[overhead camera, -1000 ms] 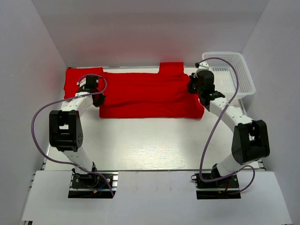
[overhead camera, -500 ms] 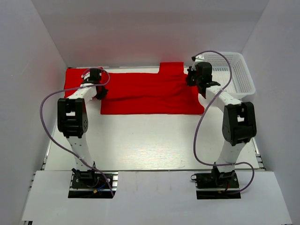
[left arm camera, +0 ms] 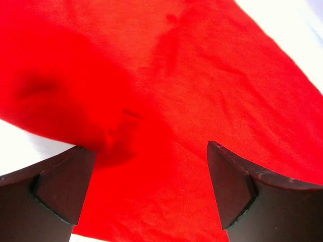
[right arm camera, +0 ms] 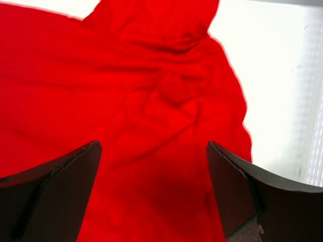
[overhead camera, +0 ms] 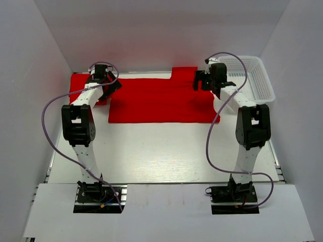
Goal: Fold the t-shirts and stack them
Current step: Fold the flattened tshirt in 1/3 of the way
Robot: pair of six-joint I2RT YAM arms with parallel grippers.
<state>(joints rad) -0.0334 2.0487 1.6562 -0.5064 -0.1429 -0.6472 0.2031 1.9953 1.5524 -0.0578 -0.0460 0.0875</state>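
Note:
A red t-shirt (overhead camera: 161, 101) lies flat across the back of the table, folded over into a wide band. One sleeve (overhead camera: 184, 73) sticks out at the back and a red flap (overhead camera: 79, 85) at the far left. My left gripper (overhead camera: 108, 85) hovers open over the shirt's left end, and only red cloth (left arm camera: 202, 75) shows between its fingers (left arm camera: 229, 186). My right gripper (overhead camera: 203, 80) hovers open over the right end, above wrinkled cloth (right arm camera: 166, 96) next to the sleeve (right arm camera: 161, 20). Neither gripper holds anything.
A white mesh basket (overhead camera: 257, 80) stands at the back right corner, just right of my right arm; its mesh (right arm camera: 316, 126) shows at the edge of the right wrist view. White walls close in the back and sides. Bare table (overhead camera: 161, 151) lies in front of the shirt.
Both arms have reached further back over the shirt. Both grippers were shut on cloth and have opened, letting the shirt's edge drop flat.

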